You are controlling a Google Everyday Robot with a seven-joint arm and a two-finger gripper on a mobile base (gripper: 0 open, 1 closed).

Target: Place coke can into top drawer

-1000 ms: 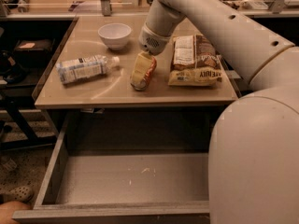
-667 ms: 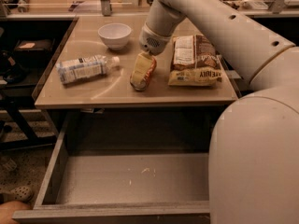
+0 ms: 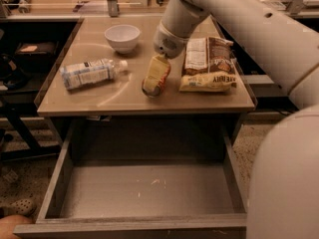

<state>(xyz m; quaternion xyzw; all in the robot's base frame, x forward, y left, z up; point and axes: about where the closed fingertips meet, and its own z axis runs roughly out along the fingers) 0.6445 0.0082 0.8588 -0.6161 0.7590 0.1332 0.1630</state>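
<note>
The coke can (image 3: 155, 76) is tilted on the tabletop (image 3: 99, 101), leaning up toward the arm with its dark end facing the front edge. In this light it looks red. My gripper (image 3: 161, 59) is at the can's upper end, reaching down from the back right, and its yellow finger shows below the white wrist (image 3: 168, 40). The top drawer (image 3: 144, 190) is pulled fully open below the table's front edge. It is grey, scuffed and has nothing in it.
A clear plastic bottle (image 3: 89, 73) with a white label lies on its side at the left. A white bowl (image 3: 122, 37) stands at the back. Snack bags (image 3: 208, 63) lie right of the can. My white arm (image 3: 279, 133) fills the right side.
</note>
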